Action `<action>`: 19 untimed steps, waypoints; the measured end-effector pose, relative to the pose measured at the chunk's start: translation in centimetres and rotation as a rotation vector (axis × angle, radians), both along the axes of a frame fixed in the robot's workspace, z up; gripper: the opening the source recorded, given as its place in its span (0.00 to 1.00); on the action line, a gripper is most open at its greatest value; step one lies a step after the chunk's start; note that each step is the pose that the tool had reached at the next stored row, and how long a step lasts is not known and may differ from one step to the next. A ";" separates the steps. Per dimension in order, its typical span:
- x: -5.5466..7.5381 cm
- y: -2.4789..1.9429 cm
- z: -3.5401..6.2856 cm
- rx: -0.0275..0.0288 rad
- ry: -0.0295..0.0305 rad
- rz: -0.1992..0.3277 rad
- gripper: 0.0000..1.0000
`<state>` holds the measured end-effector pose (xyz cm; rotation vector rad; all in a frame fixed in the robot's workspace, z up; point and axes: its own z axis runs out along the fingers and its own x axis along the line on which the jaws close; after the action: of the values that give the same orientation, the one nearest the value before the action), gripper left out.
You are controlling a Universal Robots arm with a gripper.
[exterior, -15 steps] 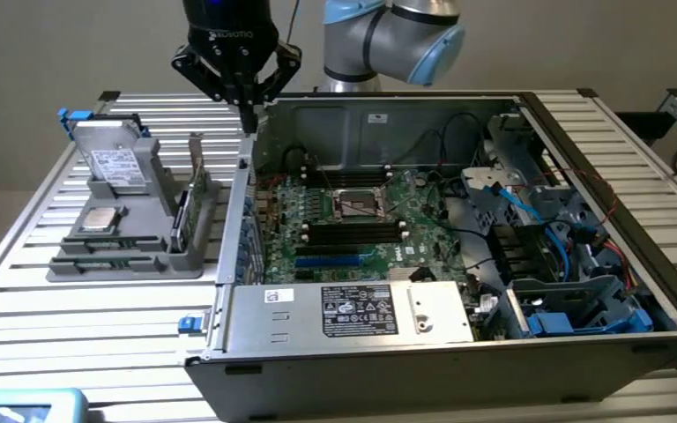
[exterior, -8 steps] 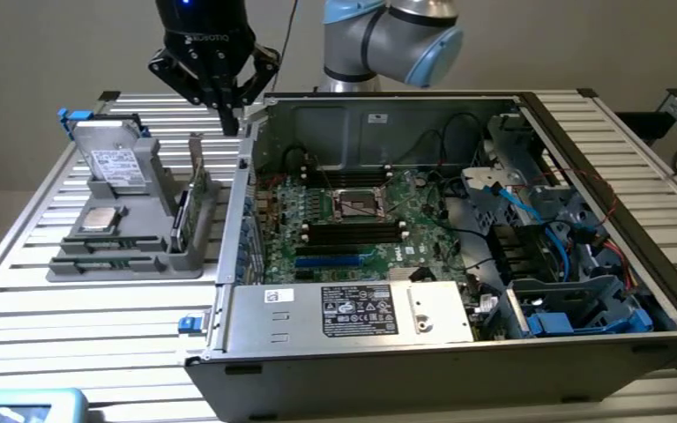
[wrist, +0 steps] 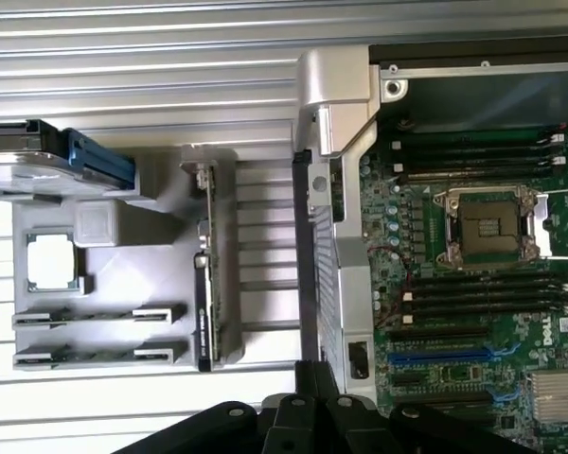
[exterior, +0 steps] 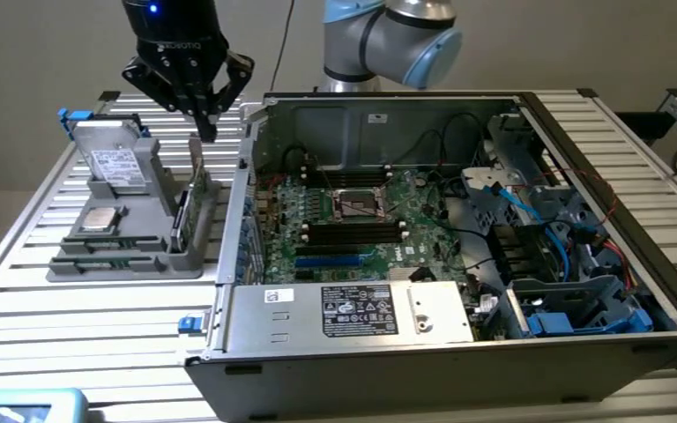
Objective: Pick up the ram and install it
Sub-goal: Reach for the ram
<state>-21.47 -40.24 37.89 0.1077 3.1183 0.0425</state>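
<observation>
Exterior view: gripper (exterior: pixel 205 122), fingers pinched shut on nothing, hangs near the case wall. The ram stands on edge in the grey holder (exterior: pixel 127 264) beside the case (exterior: pixel 433 370), at the holder's near end, its long axis square to the case wall.

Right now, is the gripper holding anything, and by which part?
Nothing. The gripper is shut and empty; the ram stands on edge in the tray.

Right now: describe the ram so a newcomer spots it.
On the exterior view's left of the open computer case sits a grey holder. At its near end stands the ram, a thin green stick on edge, unlike the flat silver processor chip.
</observation>
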 end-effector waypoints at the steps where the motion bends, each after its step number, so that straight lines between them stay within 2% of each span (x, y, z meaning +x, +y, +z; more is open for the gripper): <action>1: -0.4 -0.03 -0.05 -0.0004 0.0000 0.000 0.11; 5: -1.9 -0.11 -0.22 -0.0016 0.0000 0.001 0.11; 8: -2.9 -0.34 -0.43 -0.0016 0.0000 0.001 0.11; 14: -3.9 -1.54 -1.00 -0.0015 0.0000 0.001 0.11; 19: -5.1 -2.22 -1.64 -0.0017 0.0001 0.001 0.11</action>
<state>-26.59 -42.46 36.25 0.1065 3.1184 0.0399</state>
